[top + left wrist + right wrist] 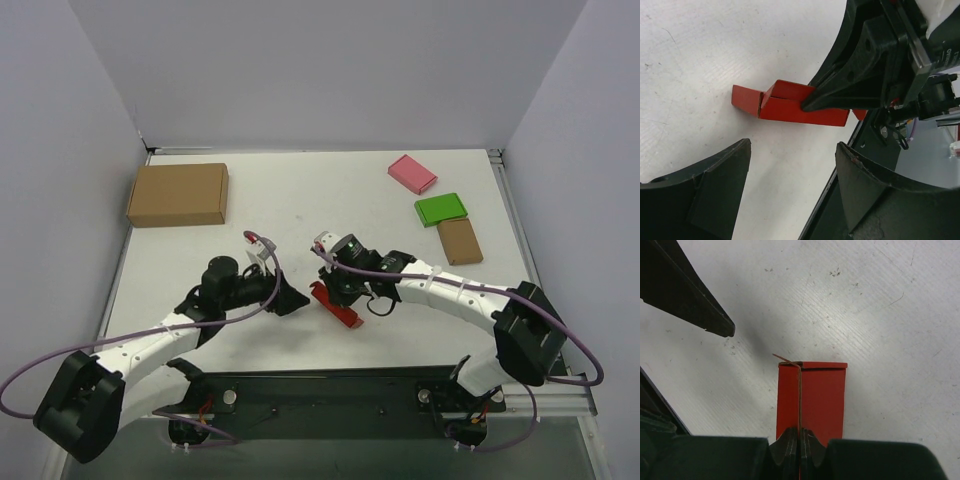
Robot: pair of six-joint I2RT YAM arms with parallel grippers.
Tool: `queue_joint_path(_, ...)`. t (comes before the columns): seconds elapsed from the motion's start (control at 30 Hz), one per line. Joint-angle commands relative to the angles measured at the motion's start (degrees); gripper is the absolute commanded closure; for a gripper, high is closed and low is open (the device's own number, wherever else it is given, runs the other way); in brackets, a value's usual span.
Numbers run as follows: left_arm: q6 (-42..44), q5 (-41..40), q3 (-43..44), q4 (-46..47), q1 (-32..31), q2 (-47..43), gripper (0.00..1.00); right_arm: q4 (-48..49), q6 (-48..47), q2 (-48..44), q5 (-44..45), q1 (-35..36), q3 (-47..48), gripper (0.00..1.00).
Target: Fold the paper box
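The right pincer is clamped tight on a thin upright wall of the paper box, its matte black fingers meeting on the card's edge. The box is smooth, bright red thin cardboard, a flat oblong with crisp creases and a small flap at one end. It is held above the scuffed white table near the middle, toward the near edge, its long axis slanting from far-left to near-right. Just left of it, the left pincer gapes wide, holding nothing.
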Motion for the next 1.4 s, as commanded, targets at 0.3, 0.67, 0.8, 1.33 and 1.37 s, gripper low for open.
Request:
queue_joint_path(0.3,9.36,-9.13,5.6,7.7,-3.38,11.26,0.22,-1.06,-2.26,0.5,-7.49,-3.61,-0.64,1.0)
queue_joint_path(0.67,9.62,-8.7,8.51,15.45,-5.58,21.55,0.31,-1.32,-2.17,0.42,-7.85,-4.84,-0.56,1.0)
queue_joint_path(0.8,9.98,-7.73,8.43,17.29,-5.93,24.0,0.45,-1.59,-1.64,0.24,-7.23,-4.84,-0.47,1.0)
queue_joint_path(1.33,10.59,-10.89,9.74,15.8,-8.92,26.47,0.61,-3.52,1.87,-0.82,-3.55,-3.0,1.73,0.43)
queue_joint_path(1.37,10.59,-11.15,9.83,15.37,-9.09,26.56,0.61,-3.78,1.7,-0.73,-1.71,-1.6,1.73,0.42)
